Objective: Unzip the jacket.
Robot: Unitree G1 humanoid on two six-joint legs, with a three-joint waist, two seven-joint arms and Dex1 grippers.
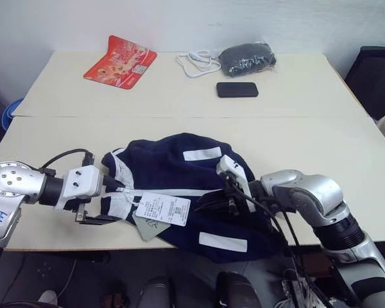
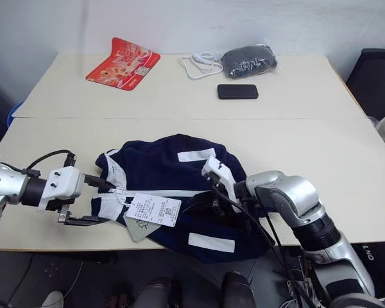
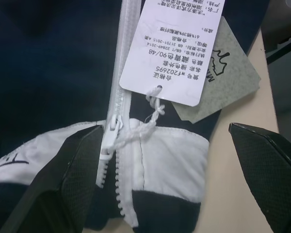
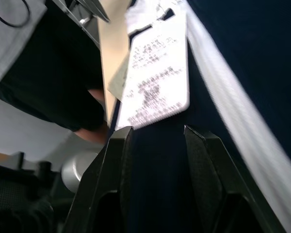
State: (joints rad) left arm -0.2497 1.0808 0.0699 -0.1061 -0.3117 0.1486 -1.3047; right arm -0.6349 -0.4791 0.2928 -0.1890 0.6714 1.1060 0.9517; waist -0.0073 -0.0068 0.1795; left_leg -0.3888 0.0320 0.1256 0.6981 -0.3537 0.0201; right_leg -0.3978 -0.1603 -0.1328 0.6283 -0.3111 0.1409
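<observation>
Leftmost, left gripper spread wide at jacket collar, fingers straddling white trim and zipper pull, likely lining up to grasp. Jacket lies crumpled at table near edge, zipper closed, tags on top. Right gripper half-closed, over navy fabric beside tags, holding nothing. Far side: red packet, cable, phone, bagged bundle. Pale wall behind, chair at right.

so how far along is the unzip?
Nothing unzipped: the zipper pull sits at the white collar, teeth closed along the jacket. In hand: nothing; right end effector is over navy fabric beside the zipper; left end effector is open around the collar. Left: grasp the pull and draw it down.
</observation>
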